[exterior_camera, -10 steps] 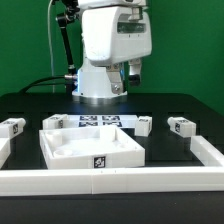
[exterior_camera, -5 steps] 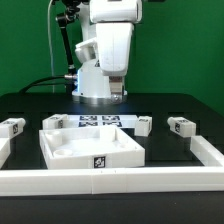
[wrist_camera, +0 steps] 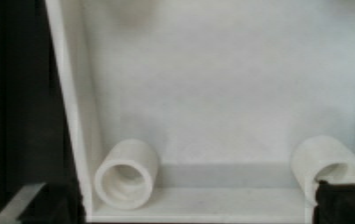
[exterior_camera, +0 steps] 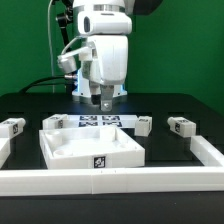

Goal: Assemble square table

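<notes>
1. The end effector (exterior_camera: 103, 99) hangs high above the tabletop (exterior_camera: 30, 105). Its fingers are spread wide and hold nothing. I want that wide spread for the way down.
2. Straight beneath it lies the square slab (exterior_camera: 68, 157), flat, with its raised rim upward. The wrist view is filled by its inner floor, with one round socket (wrist_camera: 129, 172) and a second socket (wrist_camera: 325, 165). I judge the step in hand to be the reach for this slab. I would drop vertically, put one finger on each side of a rim wall, and square the wrist to that wall before closing. A skewed bite would likely twist the slab.
3. Just past the slab's far rim, also low under the end effector, the marker board (exterior_camera: 97, 122) lies flat. My fingertips should stay off it.
4. A little out to either side stand two legs, the left inner leg (exterior_camera: 52, 122) and the right inner leg (exterior_camera: 143, 124), named by their side in the exterior view. Both are close to the slab's back corners, but I cannot tell whether they touch it. Any shove of the slab should be slow.
5. Farther out are the left outer leg (exterior_camera: 12, 127) and the right outer leg (exterior_camera: 181, 126), both well apart from the slab.
6. Farthest from the end effector is the border rail (exterior_camera: 110, 180). It would make a useful stop to square the slab against.
</notes>
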